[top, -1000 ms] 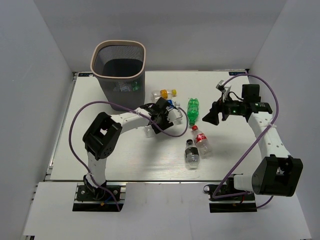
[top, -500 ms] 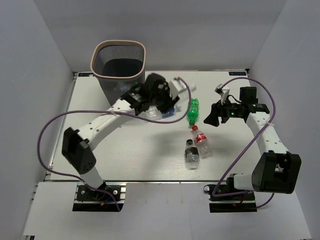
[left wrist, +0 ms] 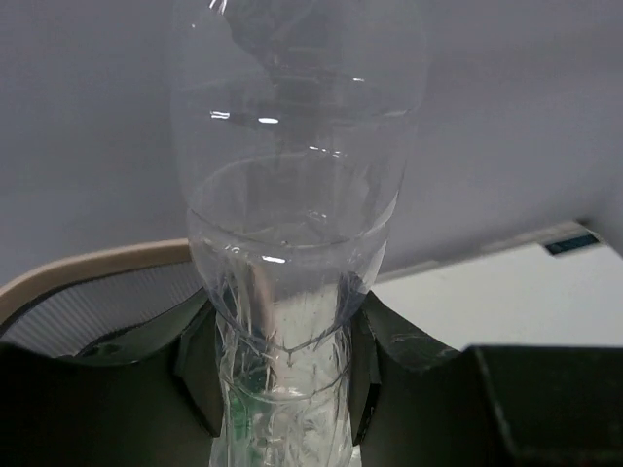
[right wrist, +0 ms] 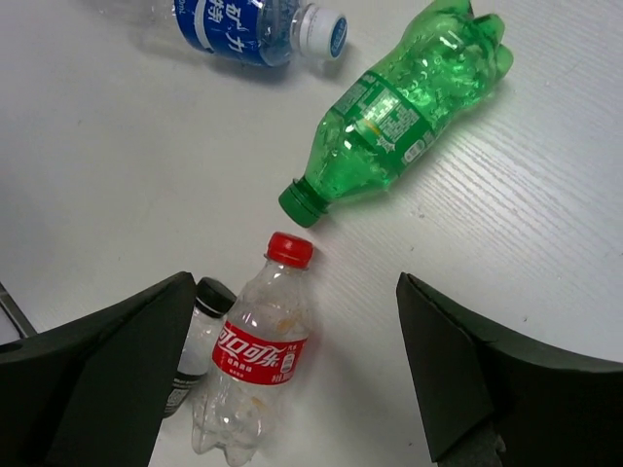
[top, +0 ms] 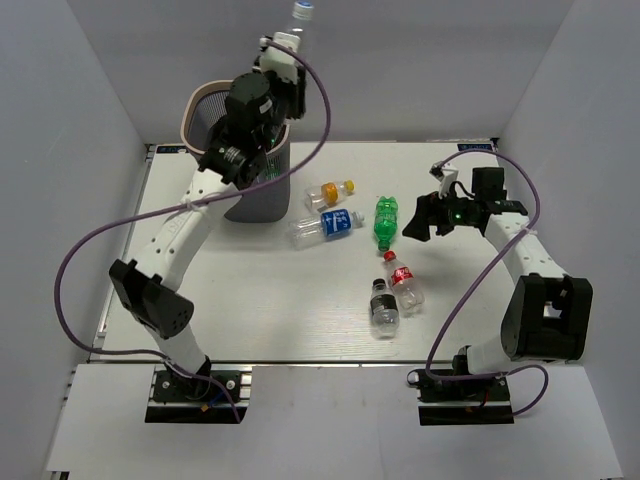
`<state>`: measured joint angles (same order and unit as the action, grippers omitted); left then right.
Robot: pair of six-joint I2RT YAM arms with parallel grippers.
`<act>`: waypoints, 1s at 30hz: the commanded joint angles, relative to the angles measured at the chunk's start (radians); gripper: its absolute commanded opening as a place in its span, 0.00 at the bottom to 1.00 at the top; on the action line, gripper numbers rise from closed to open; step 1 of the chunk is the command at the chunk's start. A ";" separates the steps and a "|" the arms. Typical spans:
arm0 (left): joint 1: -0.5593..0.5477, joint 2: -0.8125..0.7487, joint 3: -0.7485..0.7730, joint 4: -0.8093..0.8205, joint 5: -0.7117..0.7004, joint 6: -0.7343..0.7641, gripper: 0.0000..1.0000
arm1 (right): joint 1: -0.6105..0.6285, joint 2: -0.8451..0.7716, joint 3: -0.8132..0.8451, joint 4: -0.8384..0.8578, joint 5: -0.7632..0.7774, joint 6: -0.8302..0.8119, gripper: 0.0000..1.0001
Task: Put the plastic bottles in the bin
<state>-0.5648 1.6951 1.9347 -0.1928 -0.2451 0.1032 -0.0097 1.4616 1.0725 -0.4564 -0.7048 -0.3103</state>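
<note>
My left gripper [top: 283,52] is raised above the bin [top: 192,108], a dark mesh basket with a beige rim, and is shut on a clear bottle [top: 300,12] that points upward. In the left wrist view the clear bottle [left wrist: 292,195] is pinched between both fingers [left wrist: 200,370], with the bin's rim [left wrist: 88,265] below. On the table lie an orange-capped bottle [top: 328,192], a blue-label bottle [top: 328,226], a green bottle [top: 386,220], a red-label bottle [top: 403,283] and a black-capped bottle [top: 384,305]. My right gripper [top: 415,222] is open beside the green bottle, over the red-label bottle [right wrist: 255,350].
The bin stands at the table's back left corner against the grey walls. The right wrist view also shows the green bottle [right wrist: 399,112], the blue-label bottle [right wrist: 243,21] and the black-capped bottle [right wrist: 200,336]. Purple cables loop from both arms.
My left gripper has taken a clear bottle from the table's middle and swung it up and toward the back above the bin. My right gripper has shifted slightly down.
</note>
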 commanded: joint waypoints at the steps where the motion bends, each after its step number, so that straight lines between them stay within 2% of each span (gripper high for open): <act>1: 0.081 0.025 0.046 0.043 -0.204 -0.098 0.33 | 0.007 0.000 0.037 0.077 0.017 0.033 0.89; 2: 0.097 0.049 0.046 0.043 -0.220 -0.108 0.34 | 0.007 0.000 0.035 0.084 0.034 0.030 0.91; 5: 0.157 0.093 0.090 -0.034 -0.266 -0.137 0.48 | 0.008 -0.017 0.009 0.155 0.079 0.052 0.91; 6: 0.170 0.094 0.090 -0.071 -0.266 -0.137 0.55 | 0.004 -0.014 0.020 0.165 0.079 0.066 0.91; 7: 0.196 0.106 0.090 -0.082 -0.266 -0.152 0.78 | 0.039 -0.003 0.030 0.159 0.074 0.083 0.91; 8: 0.207 0.106 0.090 -0.091 -0.266 -0.152 0.93 | 0.042 0.023 0.041 0.145 0.062 0.089 0.91; 9: 0.218 0.116 0.111 -0.111 -0.249 -0.152 1.00 | 0.051 0.035 0.070 0.147 0.061 0.103 0.91; 11: 0.232 0.132 0.170 -0.141 -0.206 -0.152 1.00 | 0.073 0.083 0.089 0.148 0.106 0.143 0.91; 13: 0.232 0.144 0.205 -0.169 -0.151 -0.114 1.00 | 0.103 0.121 0.145 0.136 0.137 0.213 0.82; 14: 0.223 0.144 0.214 -0.181 -0.120 -0.096 1.00 | 0.118 0.167 0.176 0.133 0.187 0.236 0.74; 15: 0.212 0.132 0.214 -0.181 -0.097 -0.076 1.00 | 0.126 0.184 0.203 0.131 0.205 0.273 0.72; 16: 0.212 0.120 0.214 -0.194 -0.010 -0.035 1.00 | 0.140 0.209 0.213 0.137 0.229 0.304 0.71; 18: 0.201 0.051 0.121 -0.194 0.216 0.002 1.00 | 0.168 0.244 0.248 0.143 0.308 0.376 0.72; 19: 0.201 0.011 0.060 -0.136 0.462 0.022 1.00 | 0.183 0.270 0.266 0.145 0.326 0.398 0.72; 20: 0.192 -0.027 -0.053 -0.116 0.554 0.035 1.00 | 0.188 0.293 0.280 0.139 0.371 0.410 0.72; 22: 0.181 -0.101 -0.133 -0.123 0.691 0.006 1.00 | 0.218 0.342 0.308 0.130 0.505 0.419 0.78; 25: 0.151 -0.152 -0.239 -0.181 0.748 -0.005 1.00 | 0.238 0.393 0.316 0.127 0.579 0.441 0.85; 26: 0.141 -0.172 -0.325 -0.181 0.748 -0.016 1.00 | 0.241 0.408 0.323 0.127 0.584 0.447 0.89; 30: 0.079 -0.233 -0.488 -0.157 0.725 -0.028 0.97 | 0.263 0.476 0.342 0.145 0.614 0.462 0.90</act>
<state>-0.4561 1.5002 1.5192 -0.3363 0.4023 0.0826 0.2413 1.9034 1.3624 -0.3355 -0.1703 0.1127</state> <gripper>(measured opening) 0.981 0.899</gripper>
